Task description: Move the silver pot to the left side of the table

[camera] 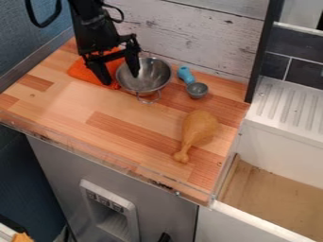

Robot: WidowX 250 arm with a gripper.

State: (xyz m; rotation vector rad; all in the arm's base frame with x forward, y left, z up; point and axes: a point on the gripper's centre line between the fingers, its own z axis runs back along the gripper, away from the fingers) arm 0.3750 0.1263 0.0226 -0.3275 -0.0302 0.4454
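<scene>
Pot [154,75], silver, quantity one: you will find it left of centre in the upper part of the frame, resting on the counter [120,111]. Its mouth faces upward. Its visible wire loops number one, at the lower rim, slightly to the right of the pot's centre.

Your pincer [120,79], quantity one, hangs from the black arm [95,26] in the upper left of the frame. Its two fingers are spread across the pot's left rim: one inside the mouth, the other outside, above the orange mat [82,72]. You cannot confirm contact with the rim.

Orange mat, quantity one: just beside the pot, on its left.

Scoop [197,90], quantity one: right of the pot, blue handle directed to the upper left, grey cup to the lower right.

Toy drumstick [199,127], quantity one: right of centre, thick end up, narrow end directed down and slightly left.

At the right edge of the frame, note one white sink [277,144] with a ribbed drainboard.
</scene>
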